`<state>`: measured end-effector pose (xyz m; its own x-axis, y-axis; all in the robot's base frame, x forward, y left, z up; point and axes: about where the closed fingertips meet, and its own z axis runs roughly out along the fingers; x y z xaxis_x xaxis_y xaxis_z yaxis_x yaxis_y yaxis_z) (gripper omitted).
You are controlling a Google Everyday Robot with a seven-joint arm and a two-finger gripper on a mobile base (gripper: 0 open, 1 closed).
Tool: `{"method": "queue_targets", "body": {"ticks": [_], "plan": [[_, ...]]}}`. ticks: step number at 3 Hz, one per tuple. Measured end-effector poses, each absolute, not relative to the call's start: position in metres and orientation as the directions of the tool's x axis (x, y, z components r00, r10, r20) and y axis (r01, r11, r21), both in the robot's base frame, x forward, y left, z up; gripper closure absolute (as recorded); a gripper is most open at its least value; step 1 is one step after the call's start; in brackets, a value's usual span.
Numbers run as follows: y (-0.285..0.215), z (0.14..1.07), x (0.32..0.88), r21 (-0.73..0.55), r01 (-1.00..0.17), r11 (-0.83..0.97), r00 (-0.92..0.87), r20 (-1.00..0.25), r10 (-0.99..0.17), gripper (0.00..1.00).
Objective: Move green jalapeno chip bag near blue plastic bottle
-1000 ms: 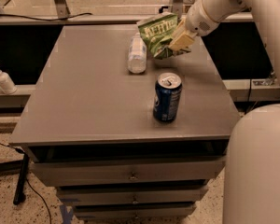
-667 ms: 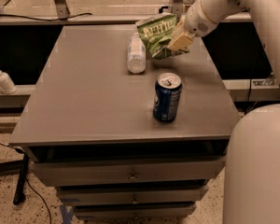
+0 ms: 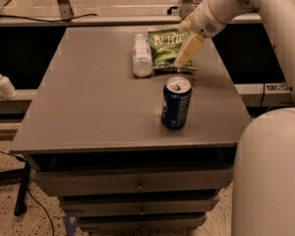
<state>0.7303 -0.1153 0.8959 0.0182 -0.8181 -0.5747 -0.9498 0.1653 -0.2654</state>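
A grey surface point(image 3: 88, 107) tops a cabinet of drawers point(image 3: 137, 183) on a speckled floor point(image 3: 5, 220). A pump dispenser point(image 3: 2, 84) stands on a pale ledge point(image 3: 19, 104) at left. The tool point(image 3: 183, 59) hangs over the surface's far right.

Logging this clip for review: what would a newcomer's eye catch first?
The white arm reaching in from the upper right, its gripper over the right edge of the green chip bag at the far side of the table. The bag lies close beside a pale water bottle on its side; a dark blue soda can stands upright nearer the front.
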Motion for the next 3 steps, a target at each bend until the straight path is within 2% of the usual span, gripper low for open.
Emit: {"method": "queue_targets", "body": {"ticks": [3], "plan": [[-0.1, 0.921, 0.73, -0.334, -0.923, 0.191, 0.065, -0.624, -0.779, 0.0]]}}
